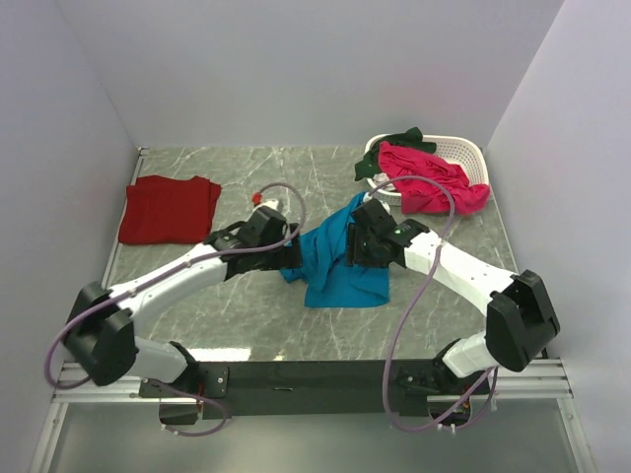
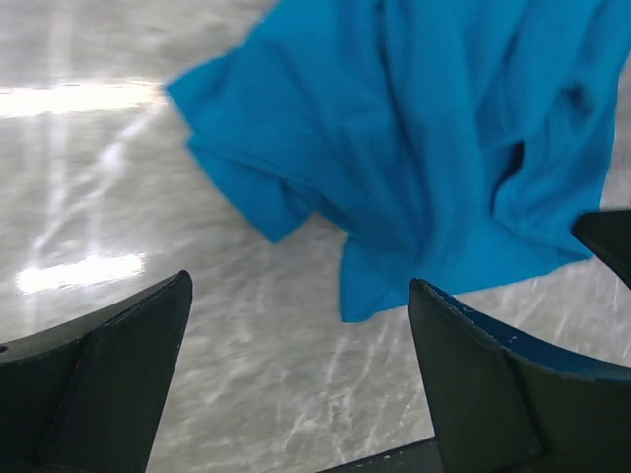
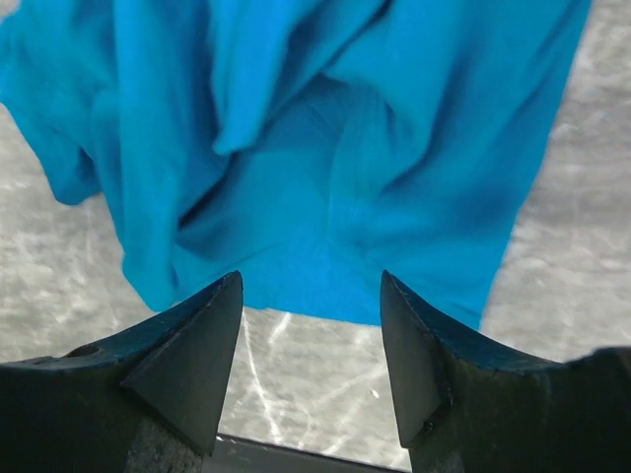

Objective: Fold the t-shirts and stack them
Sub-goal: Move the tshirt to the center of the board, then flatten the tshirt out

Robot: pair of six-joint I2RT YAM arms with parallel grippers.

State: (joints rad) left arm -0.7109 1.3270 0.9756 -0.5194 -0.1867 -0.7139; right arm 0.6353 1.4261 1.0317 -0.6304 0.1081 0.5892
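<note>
Black fingers of the left gripper fill the bottom of its wrist view. They are spread wide with nothing between them, just short of the crumpled teal shirt. The right gripper is released too, its fingers apart and empty at the teal shirt's near edge. Whether either gripper touches the cloth cannot be told.

From above, the teal shirt lies bunched on the marble table, with one gripper at each of its sides. A dark red shirt lies folded flat well to the left of the teal shirt. Beyond the teal shirt, to its right, stands a white basket. A pink shirt spills over the basket's front rim, and a dark green shirt is draped at its left rim.
</note>
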